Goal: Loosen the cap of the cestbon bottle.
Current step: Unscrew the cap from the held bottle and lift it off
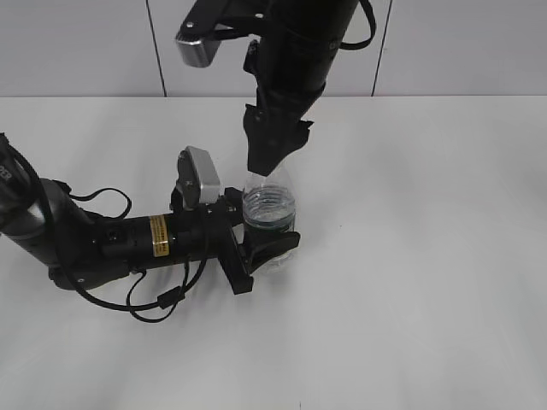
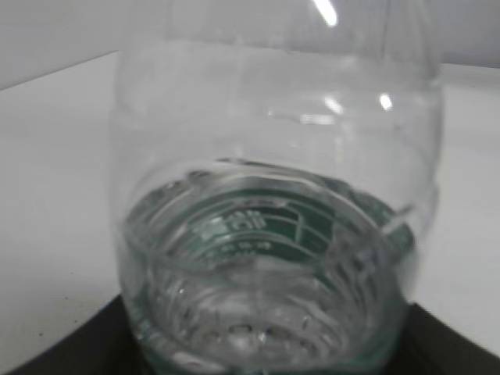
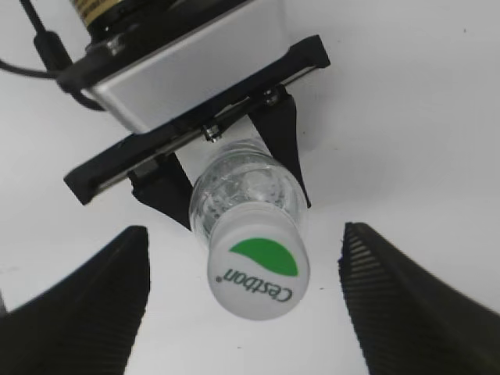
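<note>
Currently, the table [image 1: 427,256] carries the upright cestbon bottle [image 1: 268,205] near centre | left gripper [image 1: 261,243] is clamped round the bottle's lower body from 9 o'clock, so twisting is resisted | right gripper [image 3: 244,301] is held wide open above, jaws at 1 and 7 o'clock of the cap [image 3: 258,272]; nothing is gripped; closing on the cap is judged next.

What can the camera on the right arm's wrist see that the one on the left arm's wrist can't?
Only the right wrist view shows the white cap, the left gripper clamped on the bottle, and the right gripper with its fingers spread wide on either side of the cap. Only the left wrist view shows the green label through the plastic. Both show the bottle and the white table.
</note>
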